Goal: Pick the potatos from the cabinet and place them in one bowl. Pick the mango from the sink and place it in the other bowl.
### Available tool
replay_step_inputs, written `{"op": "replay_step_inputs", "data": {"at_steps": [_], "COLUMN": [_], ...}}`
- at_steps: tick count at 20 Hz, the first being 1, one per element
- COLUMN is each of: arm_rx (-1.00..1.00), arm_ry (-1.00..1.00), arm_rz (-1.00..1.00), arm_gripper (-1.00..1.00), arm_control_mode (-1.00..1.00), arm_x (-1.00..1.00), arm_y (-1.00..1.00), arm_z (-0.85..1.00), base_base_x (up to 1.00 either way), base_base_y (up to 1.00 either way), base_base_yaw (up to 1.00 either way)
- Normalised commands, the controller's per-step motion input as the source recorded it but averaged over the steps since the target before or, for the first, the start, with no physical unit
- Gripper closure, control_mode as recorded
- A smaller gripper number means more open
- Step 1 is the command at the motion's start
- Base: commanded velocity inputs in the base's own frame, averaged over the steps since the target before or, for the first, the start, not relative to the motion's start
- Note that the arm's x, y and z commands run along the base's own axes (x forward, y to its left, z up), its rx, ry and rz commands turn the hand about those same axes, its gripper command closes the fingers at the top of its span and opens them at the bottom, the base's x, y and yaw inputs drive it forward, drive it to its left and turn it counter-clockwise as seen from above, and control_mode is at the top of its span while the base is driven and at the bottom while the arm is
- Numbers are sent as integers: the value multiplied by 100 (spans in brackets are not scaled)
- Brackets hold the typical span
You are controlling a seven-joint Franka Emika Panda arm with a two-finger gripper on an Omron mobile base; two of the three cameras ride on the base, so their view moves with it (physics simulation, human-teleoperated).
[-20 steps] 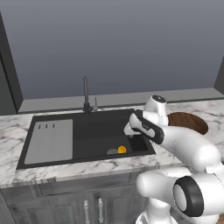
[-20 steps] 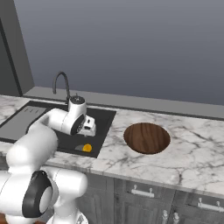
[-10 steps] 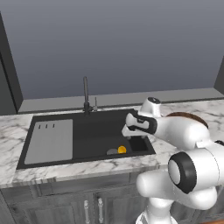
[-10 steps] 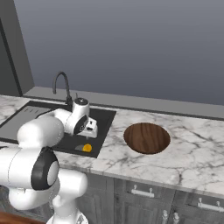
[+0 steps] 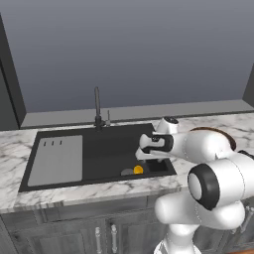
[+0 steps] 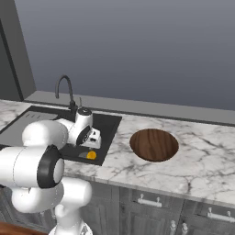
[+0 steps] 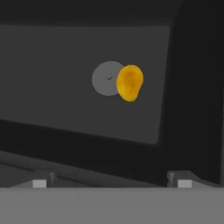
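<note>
Gripper [image 7: 111, 183] spread, holding nothing, poised above the sink [image 5: 99, 156] basin. Mango [image 7: 129, 82] lies on the basin floor, overlapping the grey drain disc [image 7: 106, 78] (right edge). Round wooden board sits on the marble counter [image 6: 206, 160], 1 visible.

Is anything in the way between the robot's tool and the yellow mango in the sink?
Nothing visible is. In the hand view the mango lies in plain sight on the sink floor beside the grey drain, with bare basin between it and the tool.
</note>
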Motion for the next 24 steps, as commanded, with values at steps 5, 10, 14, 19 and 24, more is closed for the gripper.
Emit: {"op": "replay_step_inputs", "data": {"at_steps": [5, 10, 14, 19, 24], "arm_rx": [0, 0, 0, 0, 0], "arm_ry": [0, 0, 0, 0, 0], "arm_rz": [0, 0, 0, 0, 0], "arm_gripper": [-100, -100, -100, -100, -100], "arm_control_mode": [-100, -100, -100, -100, -100], "arm_x": [3, 23, 28, 28, 23], "arm_y": [10, 3, 0, 0, 0], "arm_z": [-26, -18, -18, -27, -41], "base_base_x": [0, 0, 0, 0, 0], "base_base_y": [0, 0, 0, 0, 0], "base_base_yaw": [0, 0, 0, 0, 0]}}
